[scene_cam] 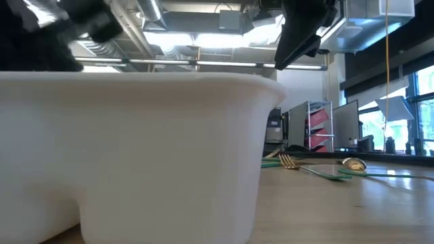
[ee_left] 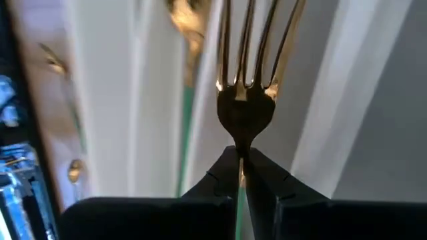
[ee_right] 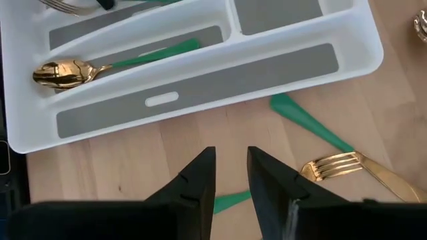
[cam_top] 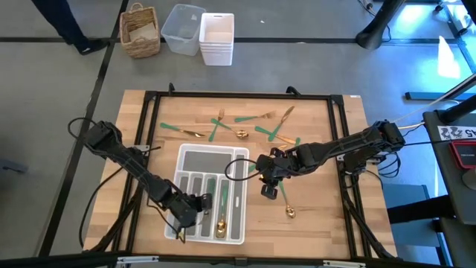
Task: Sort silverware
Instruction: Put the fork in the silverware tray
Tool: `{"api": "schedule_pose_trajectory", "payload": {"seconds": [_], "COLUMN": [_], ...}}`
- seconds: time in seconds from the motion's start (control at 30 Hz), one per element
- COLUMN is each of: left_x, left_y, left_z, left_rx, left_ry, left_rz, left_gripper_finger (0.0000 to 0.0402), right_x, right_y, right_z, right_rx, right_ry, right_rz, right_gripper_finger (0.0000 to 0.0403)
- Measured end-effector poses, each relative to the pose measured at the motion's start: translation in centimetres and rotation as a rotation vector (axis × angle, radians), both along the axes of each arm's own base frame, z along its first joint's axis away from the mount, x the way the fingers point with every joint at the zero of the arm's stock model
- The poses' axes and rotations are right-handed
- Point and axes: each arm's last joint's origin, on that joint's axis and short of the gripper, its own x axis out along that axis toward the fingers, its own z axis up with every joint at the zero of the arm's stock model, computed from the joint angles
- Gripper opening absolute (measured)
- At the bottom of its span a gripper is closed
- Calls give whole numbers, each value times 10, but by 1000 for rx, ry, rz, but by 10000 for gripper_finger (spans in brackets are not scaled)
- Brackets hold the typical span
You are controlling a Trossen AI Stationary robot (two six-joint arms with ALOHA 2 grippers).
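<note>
A white organizer tray (cam_top: 181, 175) lies at the near middle of the wooden table. My left gripper (cam_top: 199, 202) hangs over its long compartments, shut on a gold fork (ee_left: 245, 100) with a green handle. A gold spoon (ee_right: 60, 72) lies in one compartment. My right gripper (ee_right: 230, 172) hovers just right of the tray (ee_right: 373, 47), its fingers a little apart, with bare wood showing between the tips. Another fork (ee_right: 337, 165) and a green handle end (ee_right: 300, 117) lie on the table near it. More silverware (cam_top: 253, 117) is scattered at the far middle. A spoon (cam_top: 288, 211) lies near the right gripper. My left gripper pinches the fork between its two fingertips at the narrow neck (ee_left: 240, 148), where the gold head meets the green handle. The fingers slant down from the table's left and lie along the fork. The tines stick out ahead of the fingertips over the tray's dividers.
Beyond the table's far edge stand a wicker basket (cam_top: 141, 30), a clear bin (cam_top: 182, 28) and stacked white containers (cam_top: 217, 37). A black frame (cam_top: 149, 97) runs around the table top. In the low view the tray wall (scene_cam: 135, 149) blocks the left; a fork (scene_cam: 288, 161) lies right.
</note>
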Motion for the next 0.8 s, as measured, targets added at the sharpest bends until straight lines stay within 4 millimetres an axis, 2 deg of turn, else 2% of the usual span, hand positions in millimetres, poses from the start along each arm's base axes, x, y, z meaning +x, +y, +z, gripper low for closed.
{"api": "schedule_pose_trajectory", "payload": {"seconds": [0.23, 0.6, 0.8], "left_x": [7, 12, 12], "left_y": [0, 2, 2], "left_z": [-14, -14, -13], "left_rx": [37, -96, -99], "left_ry": [16, -28, -31], "left_rz": [2, 165, 167], "left_gripper_finger": [27, 32, 33], "right_x": [0, 0, 0], "right_y": [0, 0, 0], "right_z": [0, 0, 0], "right_rx": [1, -4, -5], "right_ry": [0, 1, 3], "right_rz": [1, 10, 10], "right_gripper_finger": [88, 88, 88]}}
